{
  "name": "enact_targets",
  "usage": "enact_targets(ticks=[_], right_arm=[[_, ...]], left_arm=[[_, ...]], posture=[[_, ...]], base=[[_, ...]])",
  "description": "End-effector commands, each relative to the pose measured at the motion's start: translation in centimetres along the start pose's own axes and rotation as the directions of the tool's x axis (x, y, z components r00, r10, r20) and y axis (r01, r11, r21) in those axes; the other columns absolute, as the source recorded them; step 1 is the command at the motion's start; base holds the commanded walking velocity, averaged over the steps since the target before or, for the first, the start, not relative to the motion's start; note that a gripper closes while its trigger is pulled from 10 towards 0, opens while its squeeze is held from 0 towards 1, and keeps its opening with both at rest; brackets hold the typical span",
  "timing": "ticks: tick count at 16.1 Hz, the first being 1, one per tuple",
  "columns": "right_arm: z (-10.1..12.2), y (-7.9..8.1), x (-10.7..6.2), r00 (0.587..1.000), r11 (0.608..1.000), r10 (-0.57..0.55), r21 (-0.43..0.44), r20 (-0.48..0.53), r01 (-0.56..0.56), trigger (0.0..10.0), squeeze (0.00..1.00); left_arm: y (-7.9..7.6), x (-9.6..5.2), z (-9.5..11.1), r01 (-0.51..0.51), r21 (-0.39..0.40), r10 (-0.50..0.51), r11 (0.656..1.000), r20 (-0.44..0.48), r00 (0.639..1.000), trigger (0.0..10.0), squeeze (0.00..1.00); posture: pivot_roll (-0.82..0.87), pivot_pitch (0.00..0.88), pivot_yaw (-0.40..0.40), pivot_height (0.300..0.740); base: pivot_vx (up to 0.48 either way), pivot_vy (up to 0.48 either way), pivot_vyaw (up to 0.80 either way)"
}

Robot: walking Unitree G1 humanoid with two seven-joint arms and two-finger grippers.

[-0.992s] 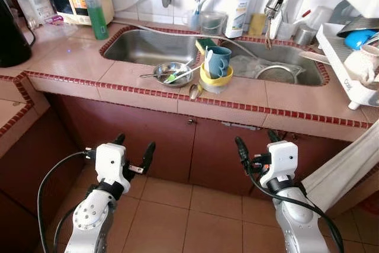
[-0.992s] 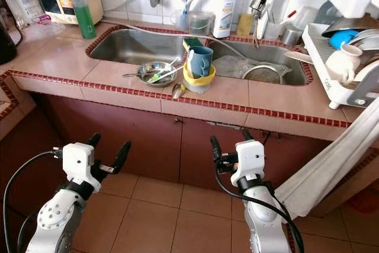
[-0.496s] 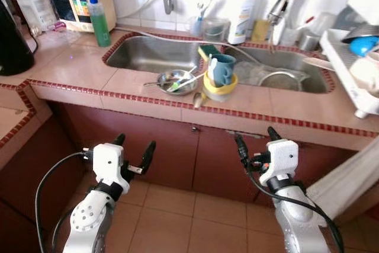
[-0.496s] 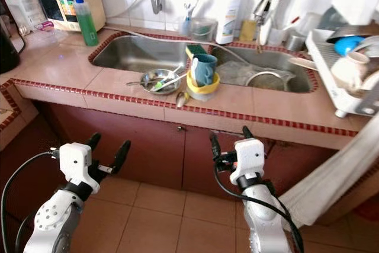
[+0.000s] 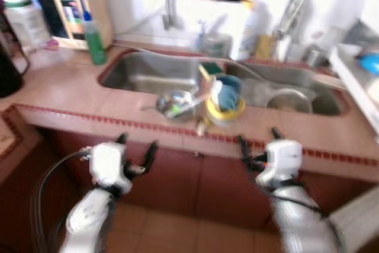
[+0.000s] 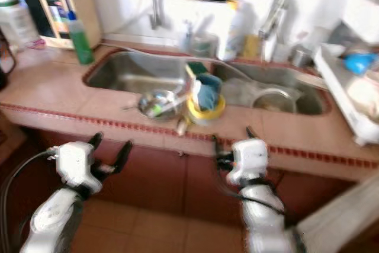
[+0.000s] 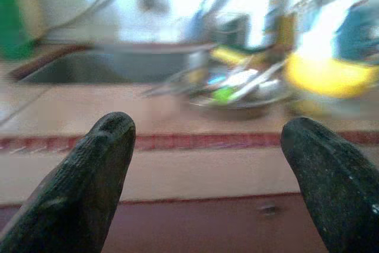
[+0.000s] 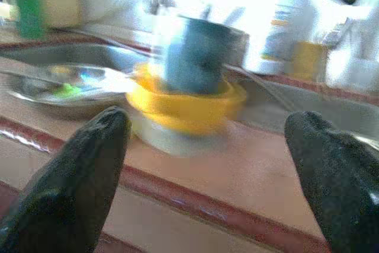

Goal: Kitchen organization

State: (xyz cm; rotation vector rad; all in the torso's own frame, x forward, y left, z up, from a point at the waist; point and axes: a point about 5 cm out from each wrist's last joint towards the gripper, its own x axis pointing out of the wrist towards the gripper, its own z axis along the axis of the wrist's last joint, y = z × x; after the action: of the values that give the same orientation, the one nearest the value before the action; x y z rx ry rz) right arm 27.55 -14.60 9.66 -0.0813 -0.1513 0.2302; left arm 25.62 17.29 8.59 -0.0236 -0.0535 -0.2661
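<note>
**Teal cup in yellow bowl: both claws short of the desk edge, nothing held**

Teal plastic cup [image 5: 226,91] stands in a yellow bowl [image 5: 225,111] near the front edge of the pink tiled desk [image 5: 71,96], on the strip between the two basins of the steel double sink [image 5: 148,69]. Judged to be the dishes to sort.

Nearest: left claw [image 5: 137,147] and right claw [image 5: 259,141] hang a little above and in front of the desk's red-trimmed edge, before the dark red cabinet doors [image 5: 195,188]. Fingers of both are spread apart and empty, likely held ready for an approach. Head views are blurred.

Right wrist view: the cup and bowl sit between the two black fingertips [image 8: 89,164], ahead, apart from them. Right claw looks lined up on that stack.

Left wrist view: a shallow steel dish [image 7: 243,90] holding utensils and something green lies ahead of the left claw, just beside the bowl. A small spoon-like item lies at the desk edge; too blurred to be sure.

Farther: green bottle [image 5: 95,38] and a white appliance [image 5: 74,10] at back left; white bottle [image 6: 237,25] behind the sink; dish rack [image 6: 355,105] at right.
</note>
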Motion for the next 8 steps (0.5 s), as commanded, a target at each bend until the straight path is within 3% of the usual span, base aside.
enact_targets(ticks=[1, 8], right_arm=[[0.08, -1.05, -0.19, 1.000, 1.000, -0.022, -0.021, -0.007, 0.022, 10.0, 0.00], [0.00, -0.77, -0.22, 1.000, 1.000, -0.002, -0.029, -0.010, 0.002, 10.0, 0.00]], left_arm=[[-0.80, 0.58, 0.55, 0.028, -0.008, -0.028, 1.000, 0.025, 0.999, 10.0, 0.00], [-1.04, 0.34, 0.79, 0.034, -0.037, -0.033, 0.999, 0.051, 0.998, 10.0, 0.00]], posture=[[-0.14, 0.000, 0.007, 0.740], [-0.13, 0.000, 0.001, 0.740]], base=[[0.326, 0.000, 0.00], [0.000, 0.000, 0.00]])
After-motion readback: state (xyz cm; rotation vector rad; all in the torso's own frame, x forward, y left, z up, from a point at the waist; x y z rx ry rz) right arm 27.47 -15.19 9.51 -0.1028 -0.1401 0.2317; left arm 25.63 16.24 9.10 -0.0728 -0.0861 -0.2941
